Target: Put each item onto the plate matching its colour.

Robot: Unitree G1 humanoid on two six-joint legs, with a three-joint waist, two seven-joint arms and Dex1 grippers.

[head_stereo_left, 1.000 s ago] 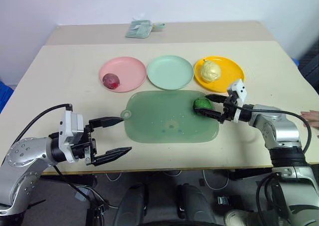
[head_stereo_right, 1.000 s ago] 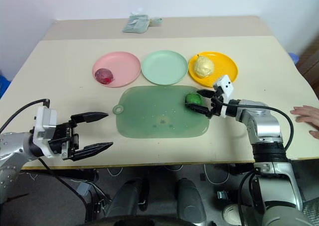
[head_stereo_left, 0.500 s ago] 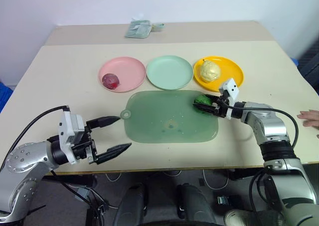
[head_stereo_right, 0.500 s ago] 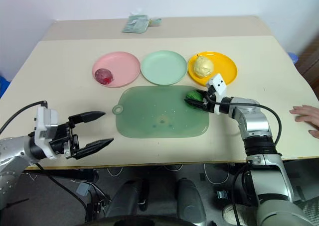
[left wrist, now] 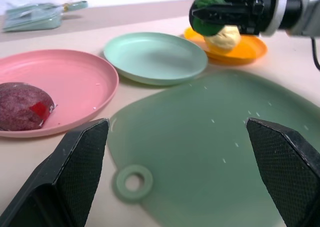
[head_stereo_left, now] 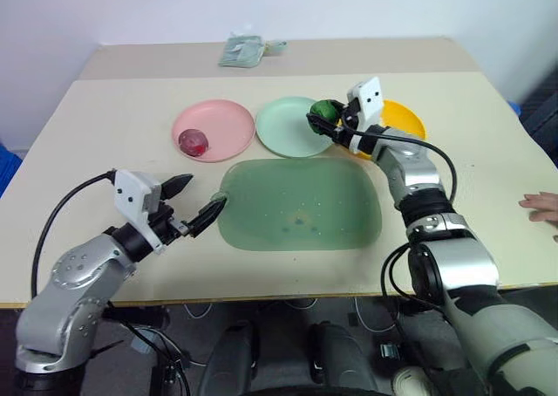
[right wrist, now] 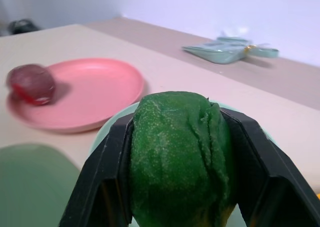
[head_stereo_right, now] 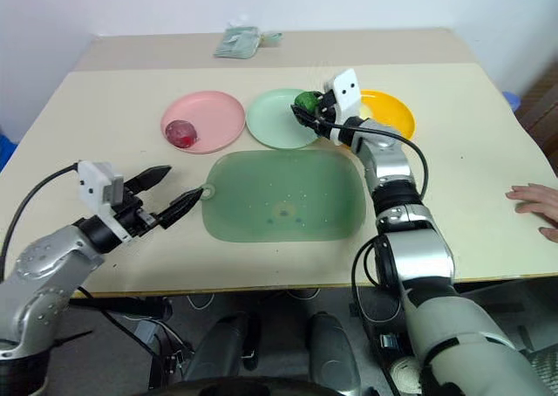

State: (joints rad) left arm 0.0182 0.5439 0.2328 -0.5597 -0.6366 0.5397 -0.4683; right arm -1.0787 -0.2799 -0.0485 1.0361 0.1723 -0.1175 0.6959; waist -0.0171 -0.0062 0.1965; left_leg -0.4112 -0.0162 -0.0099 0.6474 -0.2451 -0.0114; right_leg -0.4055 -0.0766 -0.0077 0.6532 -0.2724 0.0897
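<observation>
My right gripper (head_stereo_left: pixel 326 117) is shut on the dark green bumpy ball (head_stereo_left: pixel 324 110), held in the air over the right rim of the mint green plate (head_stereo_left: pixel 288 130). The right wrist view has the ball (right wrist: pixel 177 152) clamped between both black fingers. A dark red fruit (head_stereo_left: pixel 193 140) lies on the pink plate (head_stereo_left: pixel 228 121). Behind my right arm sits the yellow-orange plate (head_stereo_left: pixel 407 117), and the pale yellow pear (left wrist: pixel 225 37) on it is partly hidden. My left gripper (head_stereo_left: pixel 205 193) stands open and empty at the green mat's ring handle (left wrist: pixel 133 182).
The large translucent green mat (head_stereo_left: pixel 301 204) lies in front of the plates. A folded greenish cloth (head_stereo_left: pixel 242 51) rests at the far table edge. A person's hand (head_stereo_left: pixel 542 206) lies on the table's right edge.
My right gripper shut on the green ball, lifted it off the mat's right end and carried it to the mint plate's rim. My left gripper advanced toward the mat's handle and turned more toward the back of the table.
</observation>
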